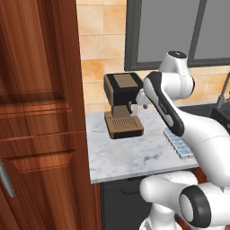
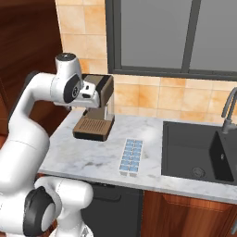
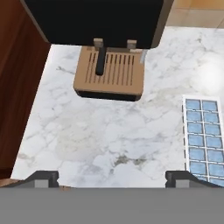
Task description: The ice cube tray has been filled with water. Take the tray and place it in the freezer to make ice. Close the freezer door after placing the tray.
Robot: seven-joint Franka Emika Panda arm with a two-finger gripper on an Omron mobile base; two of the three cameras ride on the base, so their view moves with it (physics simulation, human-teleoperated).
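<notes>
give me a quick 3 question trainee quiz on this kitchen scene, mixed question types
1. True or false: the ice cube tray lies on the counter, not in the end effector.
2. What stands beside the tray on its left in the right base view? A) kettle B) coffee machine C) toaster
3. Fill in: the end effector's jaws stand ____.

Key: 1 true; 2 B; 3 open

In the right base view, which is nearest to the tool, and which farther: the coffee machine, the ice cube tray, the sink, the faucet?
The tool hangs open.
1. coffee machine, directly beside and under the tool, at the counter's left.
2. ice cube tray, mid-counter, nearer the front edge.
3. sink, to the right.
4. faucet, far right.
</notes>
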